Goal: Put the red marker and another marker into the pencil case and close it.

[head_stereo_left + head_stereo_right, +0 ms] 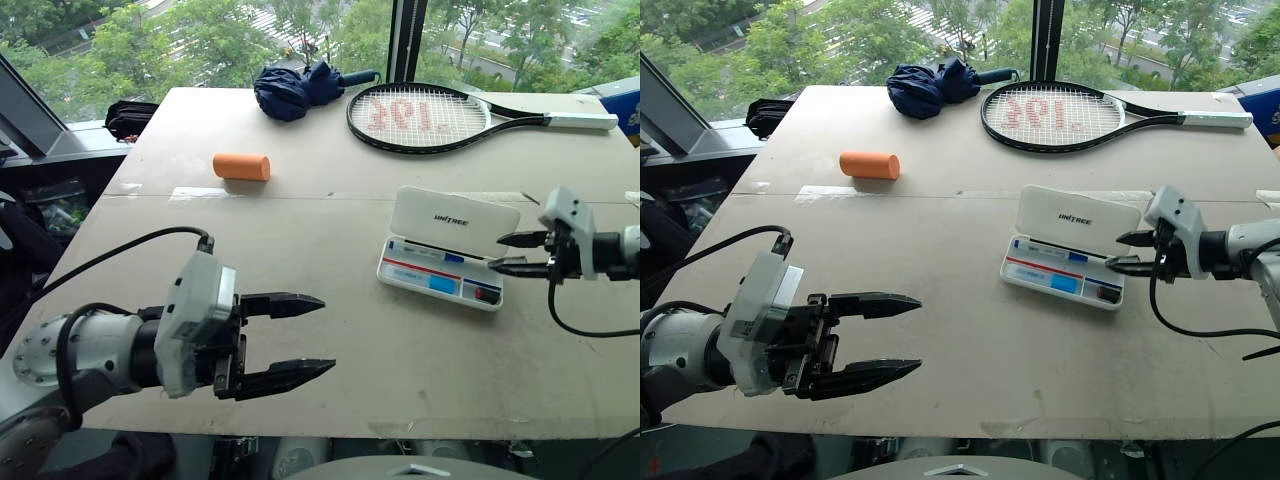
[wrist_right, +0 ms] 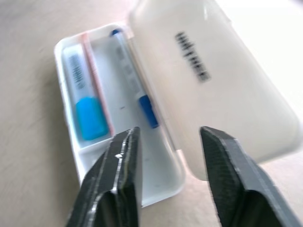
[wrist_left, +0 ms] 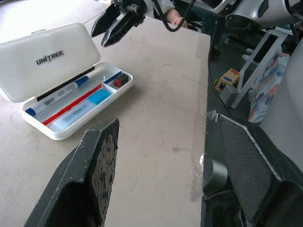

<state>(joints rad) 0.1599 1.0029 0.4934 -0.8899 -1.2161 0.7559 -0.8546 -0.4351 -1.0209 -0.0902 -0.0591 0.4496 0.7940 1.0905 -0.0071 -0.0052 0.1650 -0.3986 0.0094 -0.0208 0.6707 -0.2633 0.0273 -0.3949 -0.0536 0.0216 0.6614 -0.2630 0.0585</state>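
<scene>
The white pencil case (image 1: 405, 268) lies open on the table's right half, its lid (image 1: 455, 222) tilted up at the back. Its tray holds a thin red marker (image 3: 71, 106), a blue-capped marker (image 3: 59, 97) and a light-blue highlighter (image 3: 80, 111). My right gripper (image 1: 497, 252) hovers at the case's right end, pointing at it, open with nothing between its fingers (image 2: 120, 165). My left gripper (image 1: 328, 335) hangs open and empty over the table's near edge, well left of the case.
An orange cylinder (image 1: 241, 167) lies at the middle left of the table (image 1: 330, 230). A folded dark-blue umbrella (image 1: 300, 88) and a tennis racket (image 1: 430, 117) lie at the far edge. A black bag (image 1: 130, 118) sits beyond the far left corner.
</scene>
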